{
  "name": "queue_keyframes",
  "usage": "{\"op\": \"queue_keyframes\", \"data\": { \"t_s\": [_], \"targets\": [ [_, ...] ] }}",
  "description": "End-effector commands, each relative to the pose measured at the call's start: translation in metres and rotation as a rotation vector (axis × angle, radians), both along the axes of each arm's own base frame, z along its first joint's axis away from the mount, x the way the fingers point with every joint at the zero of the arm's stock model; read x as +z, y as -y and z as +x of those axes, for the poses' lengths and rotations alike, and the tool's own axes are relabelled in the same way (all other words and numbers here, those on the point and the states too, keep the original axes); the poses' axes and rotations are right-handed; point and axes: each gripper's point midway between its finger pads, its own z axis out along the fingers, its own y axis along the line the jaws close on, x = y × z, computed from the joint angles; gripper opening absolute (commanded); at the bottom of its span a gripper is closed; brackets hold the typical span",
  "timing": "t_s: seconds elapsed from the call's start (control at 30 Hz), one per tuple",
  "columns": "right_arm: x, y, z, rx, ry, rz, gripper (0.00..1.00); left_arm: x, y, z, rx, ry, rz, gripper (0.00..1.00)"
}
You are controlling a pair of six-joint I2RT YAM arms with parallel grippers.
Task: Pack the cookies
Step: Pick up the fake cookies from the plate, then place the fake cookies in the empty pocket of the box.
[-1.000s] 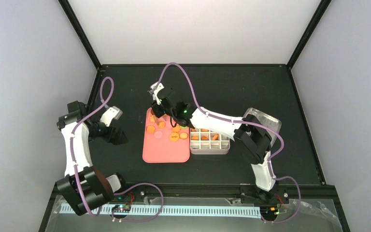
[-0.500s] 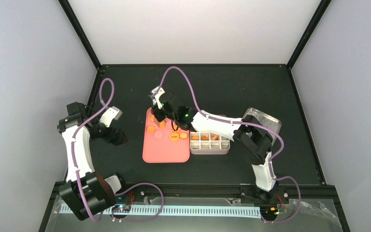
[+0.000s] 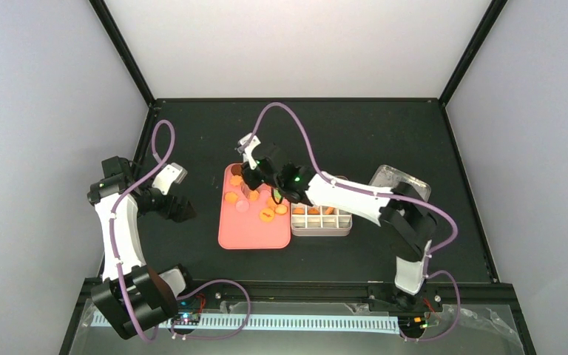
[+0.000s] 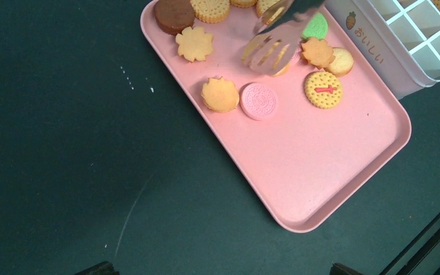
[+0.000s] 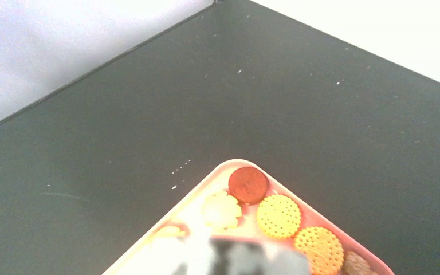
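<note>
The cookies [image 4: 323,89] lie scattered over the far half of a pink tray [image 4: 321,166] on the dark bench [image 4: 51,143], mostly orange, with one pink, one green and one dark brown; a few more sit in cells of the white divided box [image 4: 378,54] just beside the tray; the right fingers [image 3: 252,174] grip metal tongs [image 4: 272,46] above the tray's cookies; the left fingers [image 3: 183,211] stand wide open, left of the tray and well apart from it.

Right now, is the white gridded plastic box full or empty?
Partly filled: the white gridded plastic box has round orange cookies in its far row, while its near cells show bare white.
</note>
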Motion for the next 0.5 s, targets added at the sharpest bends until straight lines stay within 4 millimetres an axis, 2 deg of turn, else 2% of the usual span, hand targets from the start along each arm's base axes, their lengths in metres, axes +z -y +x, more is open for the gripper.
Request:
{"op": "queue_keyframes", "data": {
  "t_s": [0.0, 0.13, 0.2, 0.23, 0.33, 0.47],
  "targets": [
    [0.073, 0.028, -0.01, -0.038, 0.098, 0.102, 0.22, 0.009, 0.0, 0.004, 0.009, 0.035, -0.015, 0.99],
    [0.09, 0.076, -0.025, -0.115, 0.126, 0.127, 0.22, 0.007, 0.003, 0.005, 0.007, 0.041, -0.036, 0.99],
    [0.087, 0.106, -0.032, -0.174, 0.124, 0.119, 0.22, 0.006, 0.004, 0.006, 0.01, 0.043, -0.05, 0.99],
    [0.077, 0.123, -0.035, -0.21, 0.112, 0.096, 0.22, 0.006, 0.005, 0.007, 0.01, 0.044, -0.057, 0.99],
    [0.067, 0.173, -0.046, -0.317, 0.111, 0.073, 0.22, 0.007, 0.005, 0.011, 0.02, 0.055, -0.077, 0.99],
    [0.064, 0.234, -0.059, -0.457, 0.116, 0.067, 0.23, 0.01, 0.009, 0.015, 0.02, 0.068, -0.121, 0.99]
  ]
}}
